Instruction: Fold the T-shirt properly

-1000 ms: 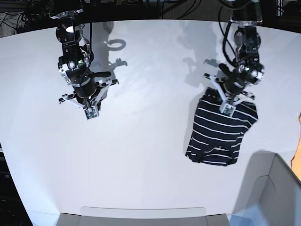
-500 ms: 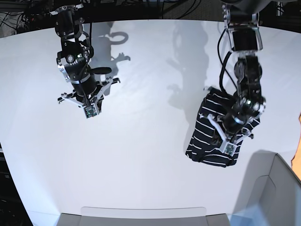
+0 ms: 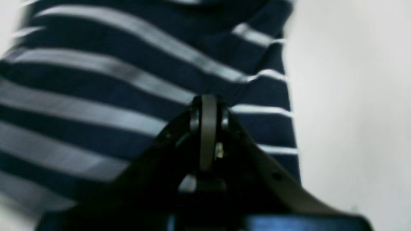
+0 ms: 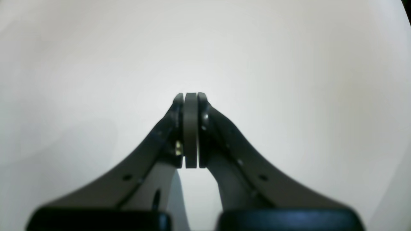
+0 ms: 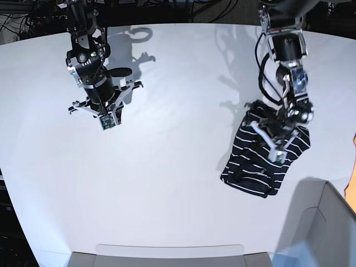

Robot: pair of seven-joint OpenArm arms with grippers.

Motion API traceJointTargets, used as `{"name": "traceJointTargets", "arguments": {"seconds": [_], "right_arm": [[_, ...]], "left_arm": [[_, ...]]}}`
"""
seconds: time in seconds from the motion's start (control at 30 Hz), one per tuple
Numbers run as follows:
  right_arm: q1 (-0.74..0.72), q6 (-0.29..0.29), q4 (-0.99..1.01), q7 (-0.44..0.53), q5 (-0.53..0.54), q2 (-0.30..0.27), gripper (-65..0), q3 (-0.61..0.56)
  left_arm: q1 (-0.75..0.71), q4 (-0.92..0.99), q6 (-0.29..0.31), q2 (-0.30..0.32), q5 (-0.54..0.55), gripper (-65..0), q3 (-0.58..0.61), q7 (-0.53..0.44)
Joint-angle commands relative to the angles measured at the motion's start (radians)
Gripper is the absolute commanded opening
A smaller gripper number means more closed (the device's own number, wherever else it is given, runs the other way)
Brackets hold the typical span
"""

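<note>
Apparently we are late in the fold: the T-shirt point(image 5: 266, 161) lies as a compact bundle near the right edge of the white surface point(image 5: 167, 167), already doubled over but with a rumpled lower edge. Our left pincer point(image 3: 208, 109) hangs over the striped cloth with its jaws pressed together; the blurred wrist view shows nothing caught between them, though we cannot tell whether it touches the fabric. Our right pincer point(image 4: 190, 96) is likewise closed and empty above bare surface toward the far left corner. We judge the next move calls for smoothing or a last tuck. We count one T-shirt and two pincers.
</note>
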State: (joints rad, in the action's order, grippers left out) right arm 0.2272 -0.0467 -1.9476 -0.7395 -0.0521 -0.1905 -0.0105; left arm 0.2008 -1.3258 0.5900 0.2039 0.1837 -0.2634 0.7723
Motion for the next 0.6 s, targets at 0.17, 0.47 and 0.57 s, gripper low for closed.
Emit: {"name": "traceJointTargets", "arguments": {"seconds": [0.17,0.47,0.57], "right_arm": [[0.001,0.001,-0.091,0.024,0.105,-0.005,-65.0,0.010],[0.111,0.001,-0.121,0.033,0.203,-0.100,-65.0,0.011],[0.191,0.001,-0.125,0.033,0.263,-0.146,-65.0,0.010]], "left_arm": [[-0.060,-0.372,-0.005,-0.048,0.009,-65.0,-0.119,0.034],[-0.329,-0.659,-0.005,-0.094,0.009,-65.0,-0.181,0.086],[-0.452,-0.725,-0.005,-0.094,0.007,-65.0,-0.182,0.086]]}}
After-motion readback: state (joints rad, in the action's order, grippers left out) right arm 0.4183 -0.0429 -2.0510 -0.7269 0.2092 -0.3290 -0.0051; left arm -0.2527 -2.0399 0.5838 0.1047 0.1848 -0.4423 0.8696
